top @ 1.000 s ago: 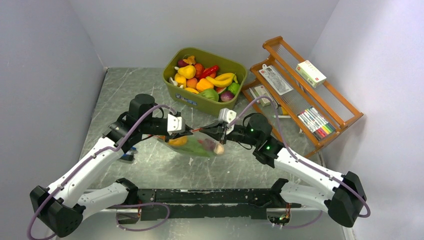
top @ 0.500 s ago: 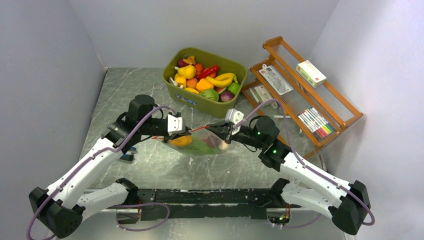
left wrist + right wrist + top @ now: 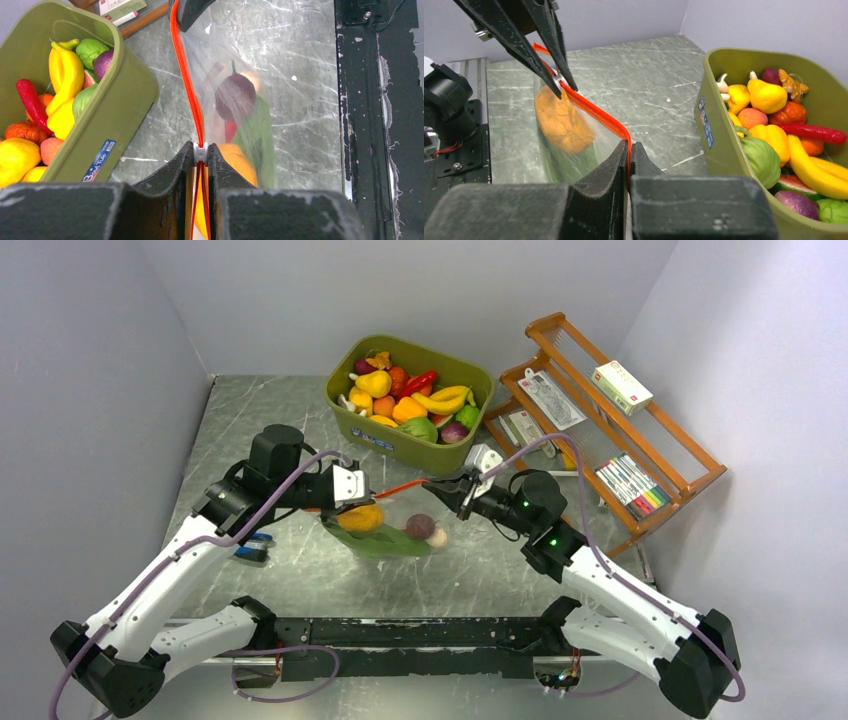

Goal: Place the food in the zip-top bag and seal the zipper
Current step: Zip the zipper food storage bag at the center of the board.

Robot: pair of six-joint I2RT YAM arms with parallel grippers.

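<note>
Glossy clear plastic zip-top bag point(image 3: 225, 60)

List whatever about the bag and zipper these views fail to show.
- Top view: zipper too thin to tell whether its tracks are pressed together.
- Left wrist: zipper's near end runs off the bottom edge.
- Right wrist: food blurred behind the plastic of the zip-top bag.

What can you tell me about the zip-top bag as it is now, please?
The zip-top bag is clear, thin plastic with a red-orange zipper stretched along its top. The left gripper pinches the white slider on that strip, the right gripper one end. Inside lie an orange piece, a purple bulb and green leaves.
</note>
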